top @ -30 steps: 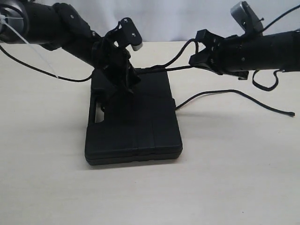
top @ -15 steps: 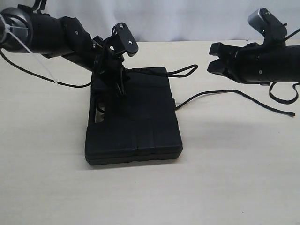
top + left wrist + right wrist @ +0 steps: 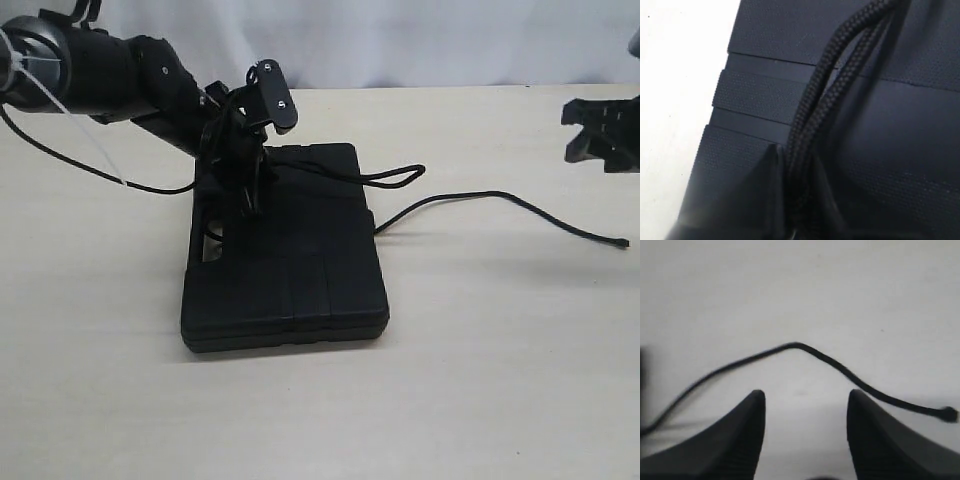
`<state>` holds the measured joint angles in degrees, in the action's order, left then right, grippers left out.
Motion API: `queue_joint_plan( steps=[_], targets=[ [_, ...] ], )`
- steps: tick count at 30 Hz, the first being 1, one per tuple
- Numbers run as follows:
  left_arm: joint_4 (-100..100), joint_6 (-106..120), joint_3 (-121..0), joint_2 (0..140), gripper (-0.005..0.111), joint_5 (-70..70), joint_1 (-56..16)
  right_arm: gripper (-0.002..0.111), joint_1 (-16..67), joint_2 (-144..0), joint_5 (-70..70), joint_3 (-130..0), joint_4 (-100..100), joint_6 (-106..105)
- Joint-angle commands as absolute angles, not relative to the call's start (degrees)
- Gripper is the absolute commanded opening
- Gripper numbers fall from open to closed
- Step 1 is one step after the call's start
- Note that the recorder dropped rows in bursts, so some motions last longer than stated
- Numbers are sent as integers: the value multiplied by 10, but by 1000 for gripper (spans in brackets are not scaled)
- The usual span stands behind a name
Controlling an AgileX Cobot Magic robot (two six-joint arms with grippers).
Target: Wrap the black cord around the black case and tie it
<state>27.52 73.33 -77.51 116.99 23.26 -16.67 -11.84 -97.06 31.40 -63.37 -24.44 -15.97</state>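
The black case lies flat on the pale table, its handle slot on the left side. My left gripper presses down near the case's far left part, shut on the black cord, which runs doubled over the case's ridged top. From there the black cord loops off the case's right edge, and another stretch trails right across the table to a loose end. My right gripper hovers open at the far right, empty, above the cord's tail.
A thin black robot cable sags over the table at the left beside the left arm. A light wall runs behind the table's far edge.
My right gripper has let go of the cord and pulled back to the far right. The cord's loop now sticks out in the air past the case. The left gripper shifted slightly.
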Motion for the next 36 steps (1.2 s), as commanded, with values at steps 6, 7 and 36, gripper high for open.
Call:
queue_joint_plan(
  steps=[6, 7, 36],
  targets=[
    [305, 789, -774, 1147, 0, 297, -168, 47, -118, -1067, 464, -752, -55, -316],
    [319, 812, -774, 1147, 0, 308, -168, 46, -118, -1074, 461, -753, -55, -319],
    [386, 903, -774, 1147, 0, 389, -168, 40, -28, -1344, 634, -1040, 39, -343]
  ],
)
